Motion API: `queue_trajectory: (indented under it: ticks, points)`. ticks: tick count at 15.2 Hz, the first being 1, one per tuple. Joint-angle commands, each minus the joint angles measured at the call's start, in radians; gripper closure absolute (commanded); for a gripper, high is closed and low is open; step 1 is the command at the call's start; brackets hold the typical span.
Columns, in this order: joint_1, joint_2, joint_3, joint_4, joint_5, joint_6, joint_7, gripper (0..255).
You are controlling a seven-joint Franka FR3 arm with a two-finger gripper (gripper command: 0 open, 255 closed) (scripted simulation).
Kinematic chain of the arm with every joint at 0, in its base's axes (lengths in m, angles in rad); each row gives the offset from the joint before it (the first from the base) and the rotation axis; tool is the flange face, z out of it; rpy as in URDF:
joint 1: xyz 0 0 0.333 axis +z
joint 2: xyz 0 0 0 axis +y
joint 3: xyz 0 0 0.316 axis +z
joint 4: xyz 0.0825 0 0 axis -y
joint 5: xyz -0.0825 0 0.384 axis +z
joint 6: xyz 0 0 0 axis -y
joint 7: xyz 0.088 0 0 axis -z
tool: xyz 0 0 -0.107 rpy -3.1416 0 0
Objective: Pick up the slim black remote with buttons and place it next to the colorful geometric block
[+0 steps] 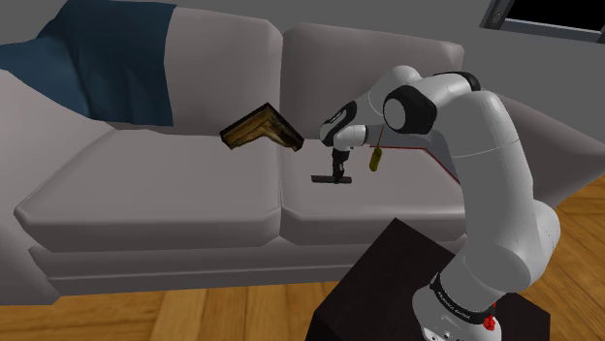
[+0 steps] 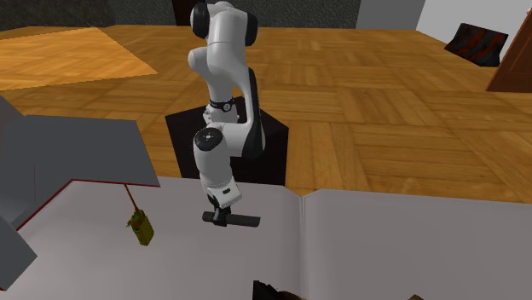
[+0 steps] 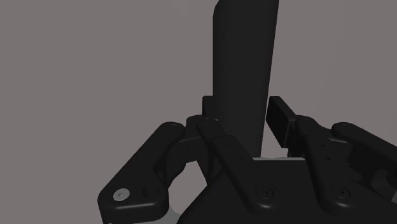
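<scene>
The slim black remote [image 3: 245, 63] is being clasped across its width between the nearly closed fingers of the gripper [image 3: 243, 109], low over the grey sofa cushion [image 1: 194, 184]; whether it is being lifted clear cannot be told. The carry and the placing are left to be done, since the angular brown-and-gold block [image 1: 262, 129], judged the target, is being seen well apart from the gripper, toward the shoulder view's left. The arm [image 1: 494, 165] is being held arched over from the stand [image 1: 388, 281], with the hand pointed down.

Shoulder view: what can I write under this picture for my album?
Robot gripper down at a slim black remote on the grey sofa, with a brown angled block close by.
</scene>
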Motion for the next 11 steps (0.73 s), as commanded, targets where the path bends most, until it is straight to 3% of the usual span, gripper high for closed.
queue_trajectory:
  ticks: [1,11]
  points:
    - [0.0,0.002,0.001,-0.001,0.0,-0.001,0.0,255]
    - [0.011,-0.041,-0.013,-0.014,-0.014,-0.031,0.008,255]
